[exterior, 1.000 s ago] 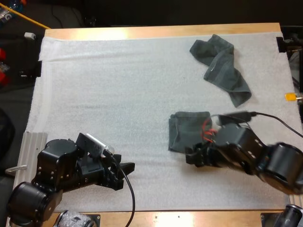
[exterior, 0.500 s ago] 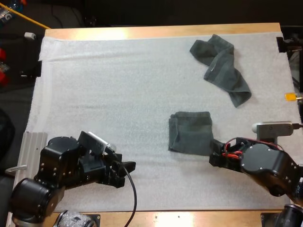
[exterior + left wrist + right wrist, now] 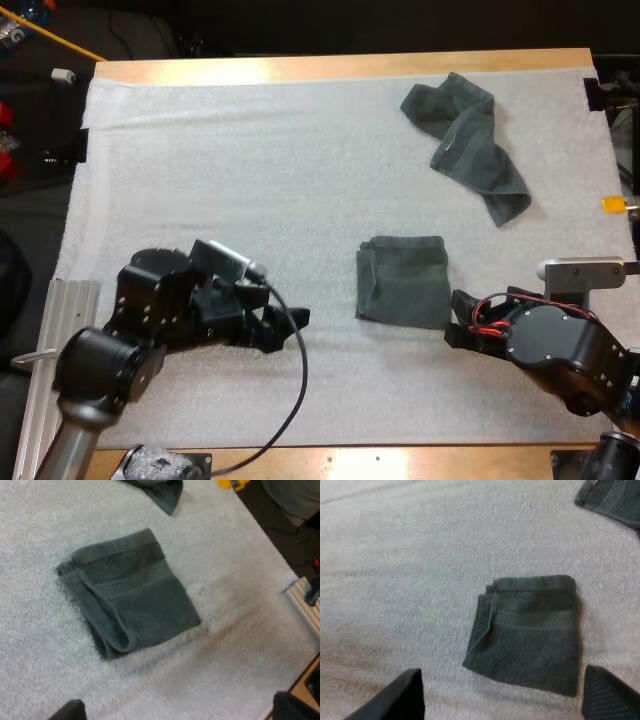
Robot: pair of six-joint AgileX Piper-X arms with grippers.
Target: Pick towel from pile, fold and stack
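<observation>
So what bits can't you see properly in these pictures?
Crumpled dark grey-green towel: left wrist view, cut off by the picture's edge.
Folded dark grey-green towel: all views, inner layers hidden under its top layer.
Shiny crinkly thing: high view, cut off at the edge, too small to identify.

Dark folded towel, crumpled towel beyond

Bulky black arms (rounded joints), black fingers.

On the mat the folded towel lies before the crumpled towel, seemingly leftward.
</observation>
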